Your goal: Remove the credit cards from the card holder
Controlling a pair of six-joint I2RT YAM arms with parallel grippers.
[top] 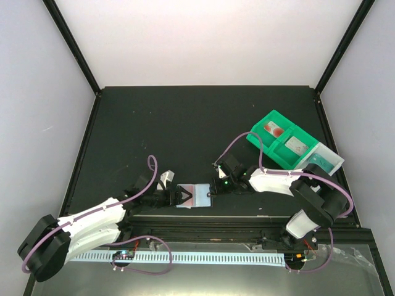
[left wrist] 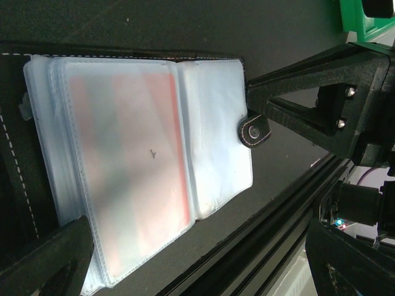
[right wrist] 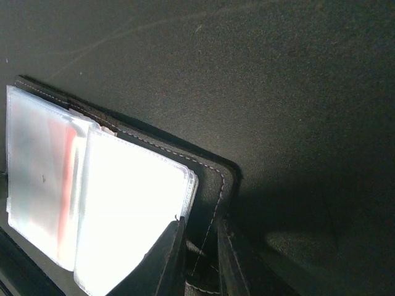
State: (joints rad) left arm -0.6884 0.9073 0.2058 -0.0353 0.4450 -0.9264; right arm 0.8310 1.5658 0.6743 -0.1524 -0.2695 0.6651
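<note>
The right gripper (right wrist: 200, 225) is clamped on the holder's (right wrist: 213, 176) right edge, so the red card (left wrist: 148, 154) should be pinched by the wide-open left gripper (top: 178, 196) and slid out slowly.

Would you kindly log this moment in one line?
left gripper: open | right gripper: shut on small black bifold card holder, lying open

- Black stitched bifold card holder (left wrist: 15, 172) lies open, its clear plastic pockets (left wrist: 213, 123) fanned.
- White-and-red plastic card (left wrist: 136, 154) shows through one sleeve.
- Right gripper's black fingers (left wrist: 302, 98) meet its edge beside the snap tab (left wrist: 254, 131).
</note>
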